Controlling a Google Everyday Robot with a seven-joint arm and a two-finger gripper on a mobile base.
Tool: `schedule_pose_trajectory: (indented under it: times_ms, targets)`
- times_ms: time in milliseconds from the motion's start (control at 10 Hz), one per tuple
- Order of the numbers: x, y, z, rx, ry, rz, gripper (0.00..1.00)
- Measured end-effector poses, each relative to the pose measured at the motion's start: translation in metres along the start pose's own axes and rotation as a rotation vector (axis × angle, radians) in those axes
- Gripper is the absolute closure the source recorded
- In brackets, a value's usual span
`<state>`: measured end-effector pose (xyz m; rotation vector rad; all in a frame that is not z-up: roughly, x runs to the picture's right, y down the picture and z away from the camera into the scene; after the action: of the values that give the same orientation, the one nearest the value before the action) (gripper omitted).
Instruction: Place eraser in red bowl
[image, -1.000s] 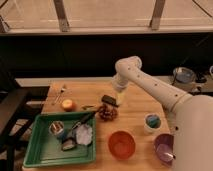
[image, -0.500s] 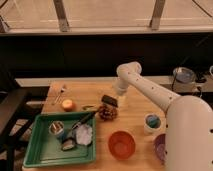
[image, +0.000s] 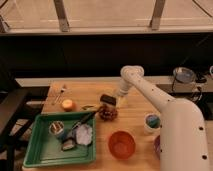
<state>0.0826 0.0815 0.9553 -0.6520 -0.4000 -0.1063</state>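
Note:
The eraser (image: 107, 99) is a small flat black block lying on the wooden table (image: 135, 117) near its middle back. My gripper (image: 119, 98) hangs low just right of the eraser, close beside it; I cannot tell whether it touches it. The red bowl (image: 121, 144) is a round orange-red bowl standing empty near the table's front edge, well in front of the eraser and the gripper. My white arm (image: 165, 110) runs from the lower right up to an elbow and down to the gripper.
A green tray (image: 37, 150) with several items fills the front left, a dark utensil (image: 85, 120) leaning over its rim. A brownish cluster (image: 107, 112) sits just in front of the eraser. An orange fruit (image: 67, 104), a fork (image: 60, 92), a cup (image: 151, 121) and a purple bowl's edge (image: 157, 145) also show.
The arm's lower part has swung nearer and now covers most of the purple bowl at the right. The gripper stays beside the eraser, which has moved slightly.

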Motion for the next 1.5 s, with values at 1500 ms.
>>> schedule_pose_trajectory:
  times_ms: [1500]
  targets:
    - [-0.008, 0.147, -0.230, 0.069, 0.202, -0.240, 1.00]
